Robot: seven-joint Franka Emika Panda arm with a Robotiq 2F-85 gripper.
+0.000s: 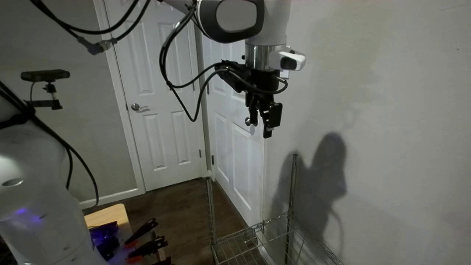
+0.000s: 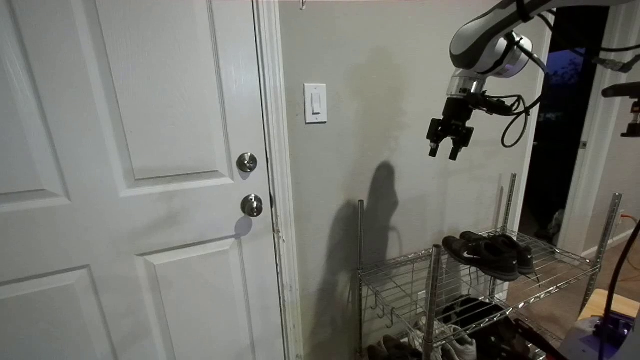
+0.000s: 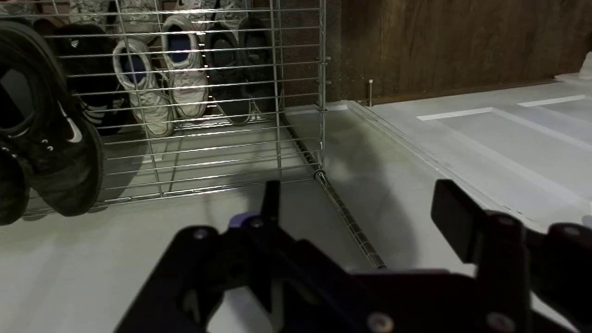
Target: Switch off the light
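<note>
The light switch [image 2: 315, 103] is a small white rectangular wall plate with a rocker in an exterior view, on the grey wall just right of the door frame. No lamp is in view. My gripper [image 2: 443, 154] points downward to the right of the switch and lower than it, well apart from it. In an exterior view the gripper [image 1: 260, 129] hangs in front of the door and wall, and the arm mostly or wholly hides the switch. In the wrist view the fingers [image 3: 358, 194] are wide apart with nothing between them. The switch is out of the wrist view.
A metal wire rack [image 2: 433, 295] stands against the wall below the gripper, with upright posts. Black shoes [image 2: 482, 255] lie on its upper shelf. The white door [image 2: 165, 125] has two round knobs [image 2: 251, 205]. Cables [image 1: 165, 55] loop from the arm.
</note>
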